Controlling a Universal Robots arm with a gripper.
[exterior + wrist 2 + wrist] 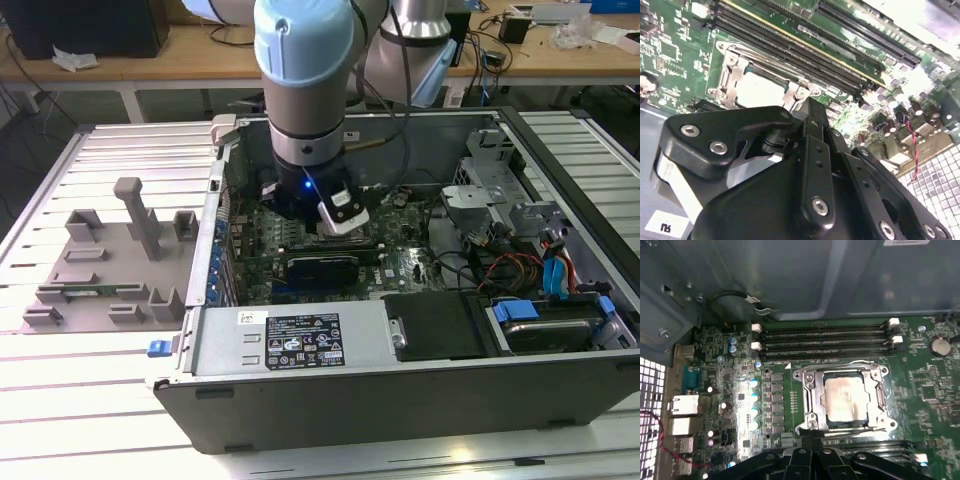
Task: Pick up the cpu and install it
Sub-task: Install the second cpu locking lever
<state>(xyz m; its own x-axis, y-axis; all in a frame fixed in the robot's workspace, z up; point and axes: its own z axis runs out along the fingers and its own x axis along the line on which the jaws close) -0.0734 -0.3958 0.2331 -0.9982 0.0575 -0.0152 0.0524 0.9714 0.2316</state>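
Note:
The cpu (pixel 845 397) is a flat square chip with a shiny silver top. It lies flat inside the metal socket frame (pixel 807 390) on the green motherboard, and it shows again in the second wrist view (pixel 760 90). My black gripper (pixel 807 442) hangs just beside the socket's edge, a little above the board, shut with nothing held. Its tip (pixel 810 107) sits close to the corner of the socket frame. In the exterior view the arm (pixel 305 120) reaches down into the open computer case over the motherboard.
Black memory slots (pixel 825 340) run along one side of the socket. Rear ports (pixel 682 410) and the case wall (pixel 790 275) lie close by. A grey fixture tray (pixel 100 270) sits at the exterior view's left of the case, with the power supply (pixel 290 340) and cabled drive bay (pixel 540 270) inside.

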